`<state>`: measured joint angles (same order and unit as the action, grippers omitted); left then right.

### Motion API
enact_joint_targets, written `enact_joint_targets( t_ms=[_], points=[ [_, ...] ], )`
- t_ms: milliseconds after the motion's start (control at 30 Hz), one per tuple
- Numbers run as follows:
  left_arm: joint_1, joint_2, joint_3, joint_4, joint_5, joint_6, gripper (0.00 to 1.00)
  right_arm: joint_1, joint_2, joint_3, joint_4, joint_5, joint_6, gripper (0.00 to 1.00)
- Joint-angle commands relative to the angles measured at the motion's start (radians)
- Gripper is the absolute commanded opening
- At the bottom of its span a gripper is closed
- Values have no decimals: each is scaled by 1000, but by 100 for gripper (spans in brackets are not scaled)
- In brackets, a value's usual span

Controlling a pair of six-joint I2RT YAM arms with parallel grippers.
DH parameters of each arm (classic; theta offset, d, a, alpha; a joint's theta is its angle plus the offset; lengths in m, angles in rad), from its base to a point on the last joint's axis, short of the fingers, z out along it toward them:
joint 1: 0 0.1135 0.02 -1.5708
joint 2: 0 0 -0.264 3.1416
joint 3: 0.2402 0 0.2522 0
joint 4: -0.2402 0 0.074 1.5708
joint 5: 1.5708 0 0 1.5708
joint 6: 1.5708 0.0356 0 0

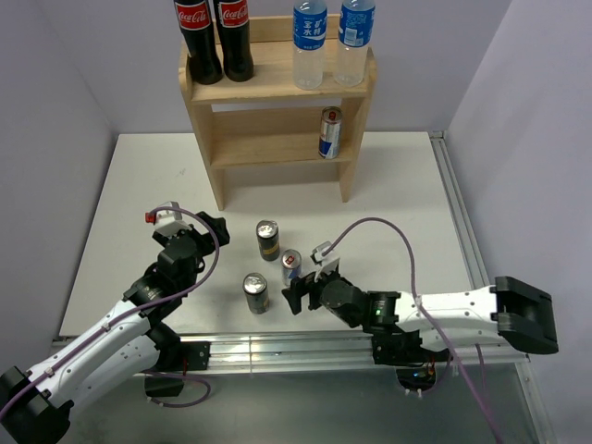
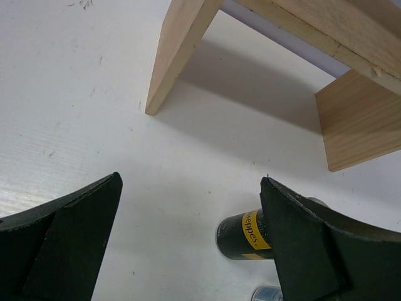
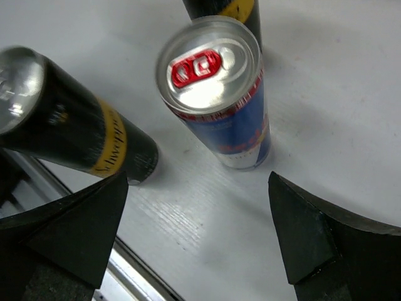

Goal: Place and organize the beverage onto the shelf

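Cans [image 1: 268, 240], dark, flanking blue-silver can [image 1: 291, 267]

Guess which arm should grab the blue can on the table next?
Probably right: the right gripper, open, faces the blue can up close; the left gripper sits farther, by a dark can.

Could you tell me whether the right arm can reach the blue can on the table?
Probably yes: the open right claw faces the upright blue can, bare table between them; the nearest dark can stands aside.

Two dark bottles [image 1: 197, 42] read Coca-Cola on red labels; a black can [image 3: 81, 135] reads Schweppes on its yellow band.
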<state>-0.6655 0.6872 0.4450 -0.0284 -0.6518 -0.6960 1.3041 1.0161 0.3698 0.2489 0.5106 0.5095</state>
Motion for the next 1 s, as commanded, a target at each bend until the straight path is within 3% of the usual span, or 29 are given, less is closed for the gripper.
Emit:
enact_joint_targets(
  t_ms=[0,367,700,800,833,967],
  points=[
    [-3,-2,1,10,-8,1,99,6,88,-31,182,58,37,100],
    [-3,-5,4,12,-2,4,99,-45,415,47,397,187,-23,100],
    [-3,-5,3,12,3,6,99,-77,582,84,579,275,-81,98],
    [-3,0,3,12,4,4,99,-100,614,81,624,299,-80,82],
    [-3,0,1,15,4,3,99,-104,625,78,636,305,-78,68],
    [-5,8,3,18,7,3,99,-121,641,90,655,315,-97,38]
  ],
)
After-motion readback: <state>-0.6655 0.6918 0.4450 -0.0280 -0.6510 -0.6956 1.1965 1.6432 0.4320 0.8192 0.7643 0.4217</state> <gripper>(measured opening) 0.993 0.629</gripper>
